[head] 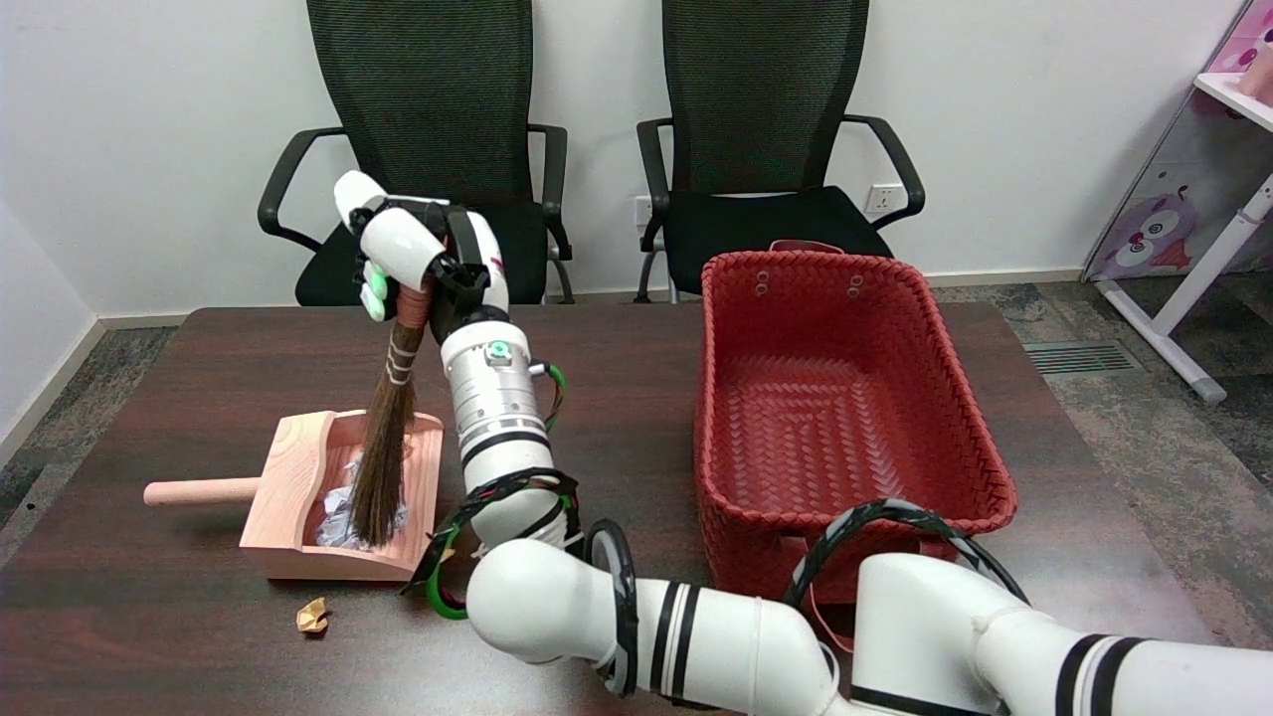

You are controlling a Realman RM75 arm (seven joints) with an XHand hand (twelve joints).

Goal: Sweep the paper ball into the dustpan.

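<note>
The paper balls [343, 517], white and crumpled, lay inside the wooden dustpan [298, 467], against its floor toward the handle end, partly hidden by the broom's bristles. Another, smaller scrap [312, 616], tan in colour, sat on the table [617, 378] just outside the pan's front edge, apart from it. The broom [383, 467] stood nearly upright, its bristle tips inside the pan and touching or just over the white balls. You held the broom's bound handle in your right hand [398, 261], fingers wrapped tight about the top of it, with the forearm rising steeply from the lower right. The red woven basket [955, 398] stood well to the side and played no part. In my judgement the sweeping stroke was at its end, with the white balls delivered. Your next move called for lifting the bristles clear without dragging the balls back out. If the tan scrap counted, you would need to set the broom down on its near side and draw it into the pan.
</note>
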